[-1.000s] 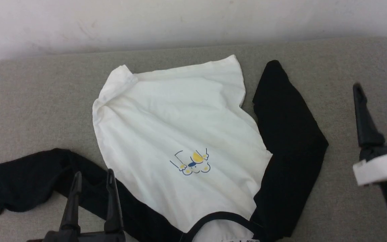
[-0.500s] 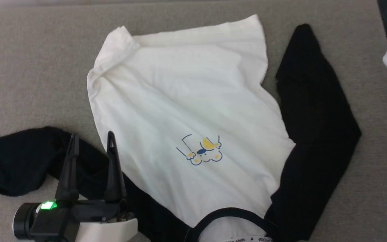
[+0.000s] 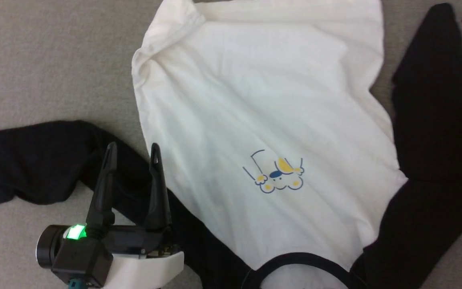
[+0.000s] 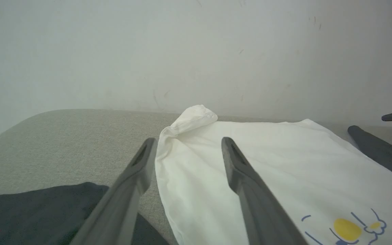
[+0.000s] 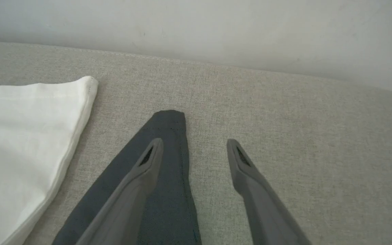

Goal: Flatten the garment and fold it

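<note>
- Garment [image 3: 255,100]: lies front up on the grey padded surface [image 3: 34,60], collar [image 3: 303,261] nearest the robot, hem farthest.
- Left gripper [image 3: 133,146]: jaws spread wide, empty; poised over the left sleeve [image 3: 26,160] near the shoulder (contact with the cloth cannot be told).
- Step, as judged: flattening; no fold begun. The left sleeve lies crooked and the hem corner [image 3: 150,44] is bunched.
- Next move, as judged: calls for pinching a sleeve end and drawing it outward.
- Right gripper [image 5: 195,142]: jaws likewise parted, empty; one finger over the right sleeve [image 5: 168,136] near its cuff, the other over bare surface.
- Wall [image 4: 182,51]: pale, behind.
</note>
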Robot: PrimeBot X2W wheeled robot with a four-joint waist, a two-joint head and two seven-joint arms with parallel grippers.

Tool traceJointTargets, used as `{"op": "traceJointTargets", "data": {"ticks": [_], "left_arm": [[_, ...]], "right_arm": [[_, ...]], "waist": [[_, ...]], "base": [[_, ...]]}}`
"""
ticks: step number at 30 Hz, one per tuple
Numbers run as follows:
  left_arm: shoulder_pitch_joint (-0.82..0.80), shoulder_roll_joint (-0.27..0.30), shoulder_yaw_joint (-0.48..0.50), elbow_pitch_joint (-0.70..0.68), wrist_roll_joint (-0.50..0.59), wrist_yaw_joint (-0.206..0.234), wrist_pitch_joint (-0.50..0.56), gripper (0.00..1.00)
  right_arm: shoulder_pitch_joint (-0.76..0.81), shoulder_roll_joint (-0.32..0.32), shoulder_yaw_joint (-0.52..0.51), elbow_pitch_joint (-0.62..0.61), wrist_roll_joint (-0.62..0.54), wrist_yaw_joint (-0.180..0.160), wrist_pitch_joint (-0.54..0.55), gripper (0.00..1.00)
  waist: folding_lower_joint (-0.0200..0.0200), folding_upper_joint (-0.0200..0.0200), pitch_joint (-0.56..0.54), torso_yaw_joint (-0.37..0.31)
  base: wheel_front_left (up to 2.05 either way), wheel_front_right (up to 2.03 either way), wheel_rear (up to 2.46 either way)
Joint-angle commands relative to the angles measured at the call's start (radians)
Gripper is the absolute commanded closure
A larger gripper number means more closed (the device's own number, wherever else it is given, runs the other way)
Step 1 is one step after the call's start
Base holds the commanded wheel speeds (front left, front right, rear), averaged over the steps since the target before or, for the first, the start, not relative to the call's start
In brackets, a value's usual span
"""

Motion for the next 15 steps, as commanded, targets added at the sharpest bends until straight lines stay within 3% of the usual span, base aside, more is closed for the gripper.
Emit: {"op": "traceJointTargets", "data": {"ticks": [1, 9, 10, 11, 12, 15], "left_arm": [[-0.028, -0.009, -0.003, 0.001, 0.013, -0.008, -0.005, 0.00], [-0.043, -0.027, -0.010, 0.016, 0.020, -0.024, -0.005, 0.00], [-0.044, -0.029, -0.010, 0.018, 0.020, -0.026, -0.005, 0.00], [-0.044, -0.030, -0.010, 0.020, 0.020, -0.027, -0.005, 0.00], [-0.045, -0.031, -0.010, 0.022, 0.021, -0.029, -0.005, 0.00], [-0.047, -0.032, -0.007, 0.030, 0.022, -0.031, -0.005, 0.00]], "right_arm": [[0.018, 0.009, -0.018, 0.009, -0.010, -0.001, 0.004, 0.00], [0.048, 0.054, -0.051, 0.032, -0.036, -0.001, 0.045, 0.00], [0.050, 0.061, -0.060, 0.032, -0.042, -0.001, 0.049, 0.23], [0.052, 0.068, -0.067, 0.032, -0.048, -0.001, 0.051, 0.65], [0.053, 0.074, -0.072, 0.029, -0.054, -0.001, 0.049, 0.98], [0.051, 0.085, -0.080, 0.021, -0.066, -0.001, 0.021, 1.00]], "waist": [[-0.0001, 0.0000, 0.049, 0.049], [-0.0001, 0.0000, 0.070, 0.068], [-0.0001, 0.0000, 0.071, 0.069], [-0.0001, 0.0000, 0.072, 0.069], [-0.0001, 0.0000, 0.071, 0.069], [-0.0001, 0.0000, 0.066, 0.062]], "base": [[0.00, 0.00, 0.00], [0.00, 0.00, 0.00], [0.00, 0.00, 0.00], [0.00, 0.00, 0.00], [0.00, 0.00, 0.00], [0.00, 0.00, 0.00]]}}
